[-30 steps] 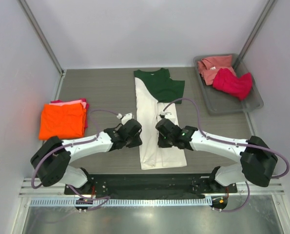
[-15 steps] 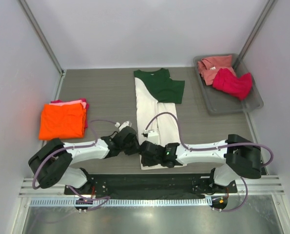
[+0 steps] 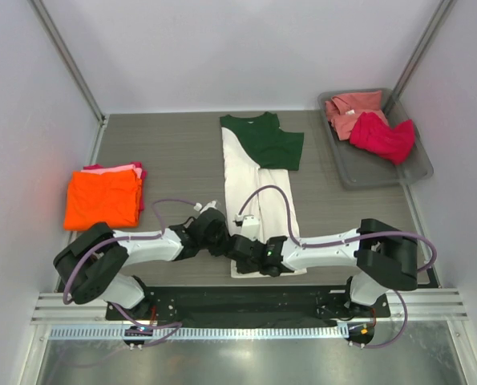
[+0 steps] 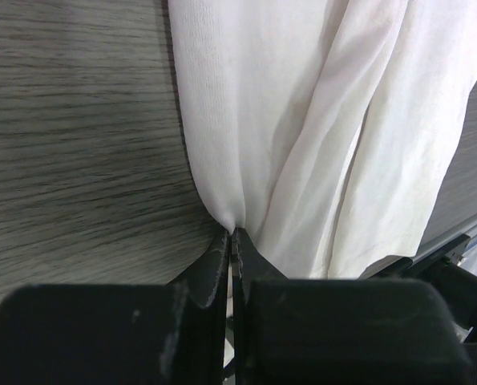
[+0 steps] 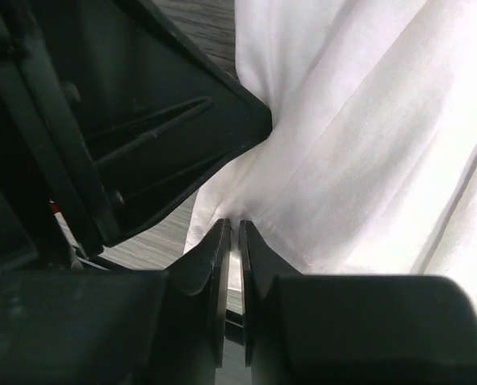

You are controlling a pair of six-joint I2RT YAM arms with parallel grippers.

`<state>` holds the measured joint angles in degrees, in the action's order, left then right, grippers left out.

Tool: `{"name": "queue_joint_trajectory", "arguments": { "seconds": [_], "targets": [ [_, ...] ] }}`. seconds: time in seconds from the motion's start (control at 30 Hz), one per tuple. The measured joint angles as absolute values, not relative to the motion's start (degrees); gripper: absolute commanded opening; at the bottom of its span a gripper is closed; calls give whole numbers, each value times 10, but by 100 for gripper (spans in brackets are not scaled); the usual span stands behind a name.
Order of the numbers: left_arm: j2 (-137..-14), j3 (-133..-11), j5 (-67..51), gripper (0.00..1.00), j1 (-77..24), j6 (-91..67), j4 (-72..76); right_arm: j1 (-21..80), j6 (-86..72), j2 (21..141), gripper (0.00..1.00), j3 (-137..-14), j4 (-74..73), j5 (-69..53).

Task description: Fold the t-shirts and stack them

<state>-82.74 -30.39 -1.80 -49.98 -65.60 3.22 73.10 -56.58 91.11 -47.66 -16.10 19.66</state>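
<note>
The cream tee (image 3: pixel 258 200), green-topped — a long folded strip on the bench (image 3: pixel 174 152); orange tee (image 3: pixel 103 199) folded atop pink tee (image 3: pixel 136 168), left; salmon tee (image 3: pixel 352 108) and crimson tee (image 3: pixel 381 136) crumpled, right.

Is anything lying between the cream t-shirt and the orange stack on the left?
Nothing lies on the table between the cream t-shirt and the orange stack; only the left arm's own cable loops over that gap.

A robot test cell in a lab: plain white panel walls (image 3: pixel 246 48) and metal corner posts (image 3: pixel 68 60) rise beyond the left gripper (image 4: pixel 232 241) and right gripper (image 5: pixel 230 233), a slotted aluminium rail (image 3: pixel 222 330) behind them
</note>
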Motion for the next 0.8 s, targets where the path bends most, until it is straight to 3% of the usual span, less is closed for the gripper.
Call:
{"name": "queue_joint_trajectory", "arguments": {
  "seconds": [0.1, 0.47, 0.5, 0.6, 0.63, 0.7, 0.73, 0.8],
  "targets": [
    [-827, -304, -18, 0, -500, -656, 32, 734, -574, 891, 1, -464, -160, 203],
    [-824, -303, -11, 0, -501, -655, 30, 735, -639, 693, 3, -361, -197, 241],
    [-823, -302, -10, 0, -501, -655, 29, 734, -650, 668, 13, -347, -210, 249],
    [-820, -302, -6, 0, -502, -655, 24, 734, -683, 610, 55, -317, -251, 263],
    [-819, -302, -5, 1, -502, -655, 23, 735, -692, 592, 58, -309, -268, 266],
    [-816, -302, -1, 12, -504, -654, 18, 734, -705, 560, 69, -298, -301, 272],
    [-813, -302, 2, 39, -506, -653, 14, 734, -712, 546, 72, -297, -319, 276],
    [-801, -304, 5, 60, -515, -654, 14, 735, -722, 525, 73, -297, -347, 287]
  ]
}}
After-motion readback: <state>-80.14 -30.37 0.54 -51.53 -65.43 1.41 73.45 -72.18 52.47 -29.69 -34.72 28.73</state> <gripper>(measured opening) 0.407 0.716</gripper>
